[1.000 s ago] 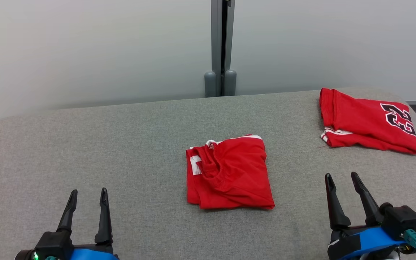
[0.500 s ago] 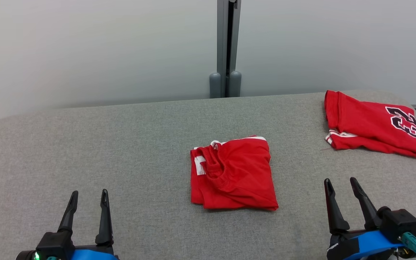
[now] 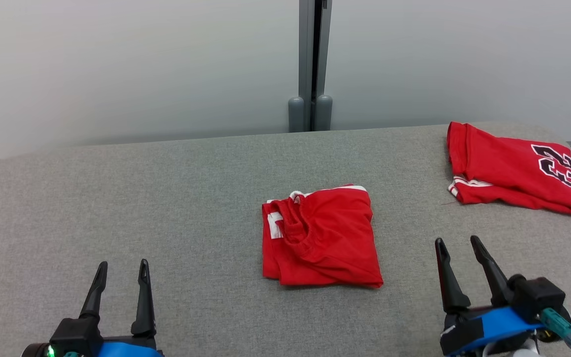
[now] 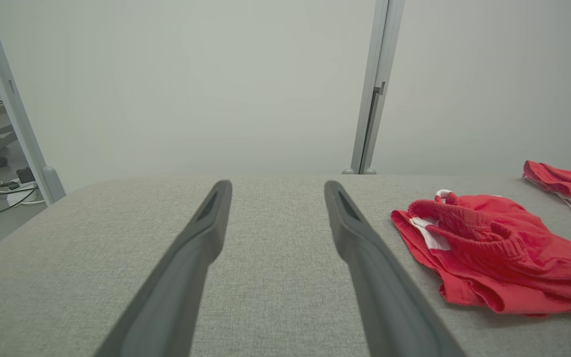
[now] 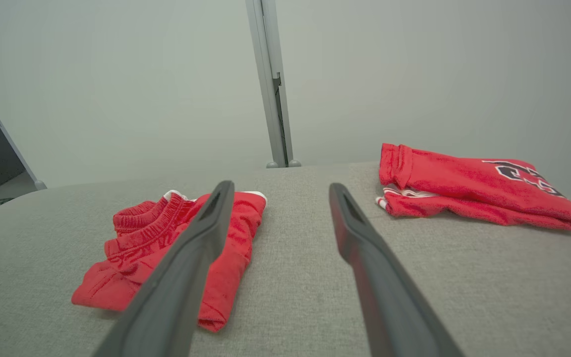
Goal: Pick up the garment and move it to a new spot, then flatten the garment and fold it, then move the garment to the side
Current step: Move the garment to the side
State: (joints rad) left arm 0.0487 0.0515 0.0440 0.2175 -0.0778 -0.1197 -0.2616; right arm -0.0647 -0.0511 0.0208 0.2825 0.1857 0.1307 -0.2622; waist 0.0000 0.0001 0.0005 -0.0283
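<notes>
A red garment (image 3: 321, 237) lies folded into a rough square in the middle of the grey table (image 3: 166, 198). An elastic waistband runs across its top left, with white trim at the left and far edges; it looks like a pair of shorts, though the folds make that uncertain. It rests flat on the cloth, touched by neither gripper.

The left gripper (image 3: 122, 264) hovers at the near left, well apart from the garment, its fingers spread and holding nothing. In the left wrist view bare table shows between the fingers and the garment (image 4: 493, 253) lies off to the right of them.

The right gripper (image 3: 457, 241) hangs at the near right, near the garment's right edge but clear of it, jaws likewise wide and empty. In the right wrist view its left finger crosses in front of the garment (image 5: 132, 243).

A second red piece, a jersey (image 3: 513, 168) with a black number edged in white, lies folded at the far right corner, well apart from the garment. Behind the table stands a pale wall split by a grey post (image 3: 311, 64).
</notes>
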